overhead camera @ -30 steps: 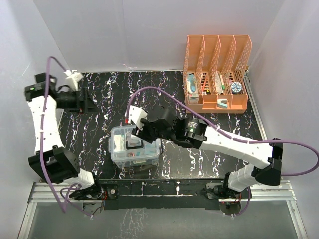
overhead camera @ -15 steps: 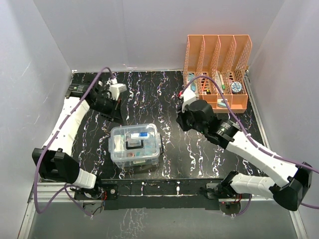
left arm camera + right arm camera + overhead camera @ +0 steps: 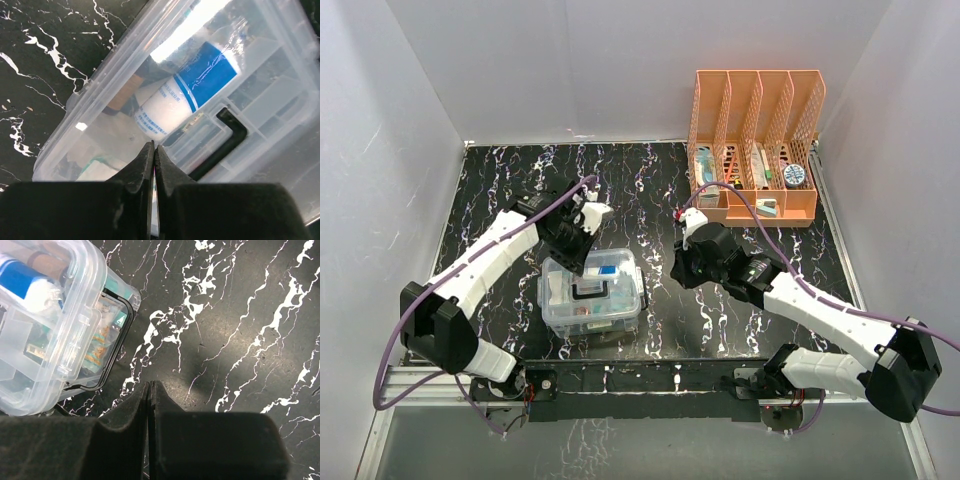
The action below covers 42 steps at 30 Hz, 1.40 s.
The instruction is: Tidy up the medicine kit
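Observation:
The medicine kit (image 3: 592, 296) is a clear lidded box near the table's front middle, with a black handle (image 3: 231, 131) on its lid. Through the lid I see a white bottle with a blue label (image 3: 192, 89) and small packets. My left gripper (image 3: 575, 263) hovers over the kit's back left corner, its jaws shut on nothing (image 3: 154, 146). My right gripper (image 3: 679, 271) is low over the bare table just right of the kit, jaws shut and empty (image 3: 150, 384). The kit's side and black wire latch (image 3: 116, 352) show at the left of the right wrist view.
An orange perforated file rack (image 3: 756, 130) with several slots stands at the back right, holding small medicine items. White walls close in the black marbled table (image 3: 650, 180) on three sides. Both arm bases sit at the near edge.
Both arms moved: the left from the back left corner in toward the kit, the right from over the kit, past the rack, to beside it. Both grippers have shut.

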Each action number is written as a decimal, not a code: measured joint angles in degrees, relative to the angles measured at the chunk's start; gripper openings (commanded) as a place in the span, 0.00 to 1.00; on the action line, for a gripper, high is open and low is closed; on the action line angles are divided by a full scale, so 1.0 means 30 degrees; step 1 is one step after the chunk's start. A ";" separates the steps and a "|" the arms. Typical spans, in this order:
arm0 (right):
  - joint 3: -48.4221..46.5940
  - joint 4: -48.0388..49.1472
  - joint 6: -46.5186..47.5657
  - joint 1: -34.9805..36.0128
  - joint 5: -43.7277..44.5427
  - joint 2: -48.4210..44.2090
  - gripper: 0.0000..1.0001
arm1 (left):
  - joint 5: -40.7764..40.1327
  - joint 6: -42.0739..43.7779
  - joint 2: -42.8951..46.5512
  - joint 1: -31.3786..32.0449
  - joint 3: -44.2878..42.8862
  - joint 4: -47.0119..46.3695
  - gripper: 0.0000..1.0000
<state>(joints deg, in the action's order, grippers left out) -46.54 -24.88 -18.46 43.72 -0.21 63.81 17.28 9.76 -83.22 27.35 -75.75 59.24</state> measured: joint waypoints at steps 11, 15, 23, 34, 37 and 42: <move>0.0066 0.1056 -0.0357 -0.0007 -0.0430 0.0459 0.01 | -0.2368 0.0095 0.0007 0.1078 0.1064 -0.2229 0.00; 0.0066 0.1158 -0.0430 -0.0007 -0.0437 0.0882 0.10 | -0.2550 0.0095 -0.0532 0.1086 0.0423 -0.2674 0.00; -0.0342 0.0874 -0.0867 -0.0299 -0.0532 0.0510 0.51 | -0.4109 -0.0350 -0.0466 0.0758 -0.1683 -0.2113 0.41; -0.1413 0.1253 -0.1406 -0.1494 -0.4473 0.1035 0.63 | -0.0284 -0.0313 0.4153 -0.6907 -0.0954 0.0189 0.69; -0.1413 0.1501 -0.1654 -0.1494 -0.5661 0.1501 0.62 | 0.0401 -0.0189 0.3978 -0.7868 -0.0554 0.1392 0.69; -0.1413 0.2113 -0.1967 -0.1494 -0.6987 0.2215 0.62 | 0.0794 0.0117 0.2594 -0.8342 -0.1472 0.2681 0.66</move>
<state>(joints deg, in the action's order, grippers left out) -50.78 -18.55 -24.36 39.24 -21.17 70.46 19.66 10.11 -75.44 2.33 -80.16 67.29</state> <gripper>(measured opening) 0.622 0.676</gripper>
